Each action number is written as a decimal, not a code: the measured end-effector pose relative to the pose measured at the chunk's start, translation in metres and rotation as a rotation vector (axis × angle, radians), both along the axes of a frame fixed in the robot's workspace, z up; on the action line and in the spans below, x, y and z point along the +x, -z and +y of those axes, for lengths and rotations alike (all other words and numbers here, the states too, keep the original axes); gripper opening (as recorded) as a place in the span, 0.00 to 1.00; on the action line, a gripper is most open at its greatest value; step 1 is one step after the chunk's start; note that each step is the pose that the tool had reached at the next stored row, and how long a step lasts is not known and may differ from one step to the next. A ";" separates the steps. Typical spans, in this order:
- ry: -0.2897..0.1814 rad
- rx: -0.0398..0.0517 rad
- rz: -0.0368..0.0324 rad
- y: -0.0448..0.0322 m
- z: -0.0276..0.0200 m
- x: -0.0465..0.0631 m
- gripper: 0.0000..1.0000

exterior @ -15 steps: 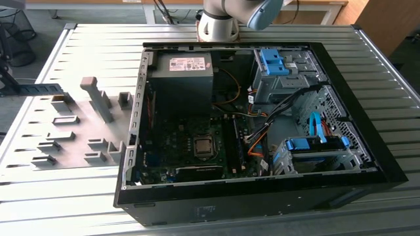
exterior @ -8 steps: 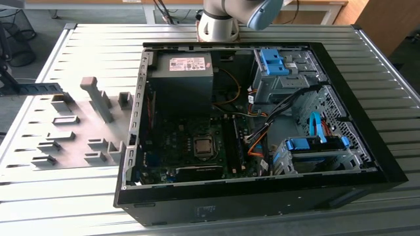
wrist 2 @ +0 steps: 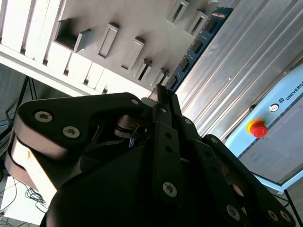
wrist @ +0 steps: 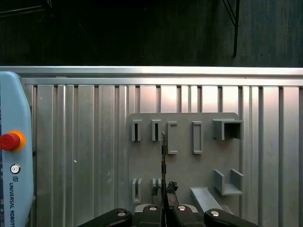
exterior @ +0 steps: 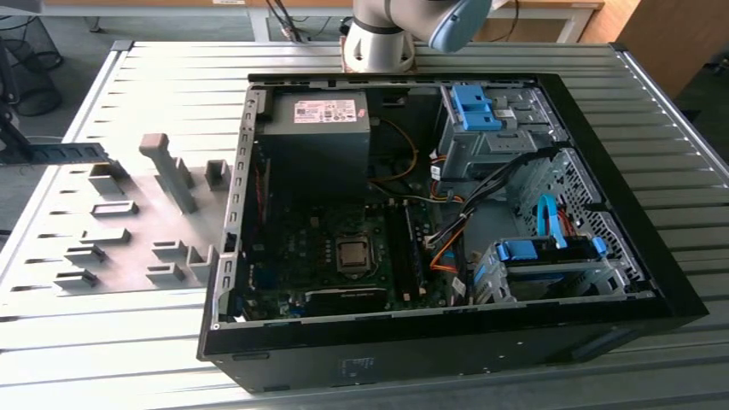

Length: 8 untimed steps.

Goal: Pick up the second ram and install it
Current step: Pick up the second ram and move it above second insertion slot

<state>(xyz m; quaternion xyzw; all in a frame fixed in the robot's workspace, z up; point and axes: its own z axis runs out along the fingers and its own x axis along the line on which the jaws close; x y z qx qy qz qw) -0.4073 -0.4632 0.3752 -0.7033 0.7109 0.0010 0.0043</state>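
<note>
Held the ram (wrist 2: 201, 41) by one end in the gripper (wrist 2: 162, 94), with the fingers drawn in narrow against its two faces. Showed it in the second wrist view as a blue-green strip with dark chips, running straight out from the fingertips across the edge of the grey plate (wrist 2: 151, 26) and the ribbed table (wrist 2: 246, 61). Showed the ram (wrist: 163, 156) edge-on in the first wrist view, as a thin dark line reaching out from the gripper (wrist: 164, 193) over the middle of the plate (wrist: 187, 168). Could not tell from either wrist view whether its far end touched the plate or hung clear of it. Caught in both wrist views a pale blue pendant (wrist: 14, 165) with a red button (wrist: 8, 141), lying on the table (wrist: 85, 142) well apart from the plate.

Showed in the exterior view an open black case (exterior: 433, 346) lying on its side, across the centre and the exterior view's right, with the green board (exterior: 307, 248) bare inside. Placed the plate (exterior: 137, 201) just beside the case, toward the exterior view's left, with grey blocks (exterior: 171, 175) standing on it. Set the arm (exterior: 381, 38) at the top centre of the frame, behind the case.
</note>
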 end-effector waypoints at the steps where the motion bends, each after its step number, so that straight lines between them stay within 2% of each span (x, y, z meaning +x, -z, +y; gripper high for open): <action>1: 0.000 -0.0001 0.0001 -0.0002 0.0000 0.000 0.14; 8: 0.000 0.0000 0.0000 -0.0018 0.0000 0.000 0.14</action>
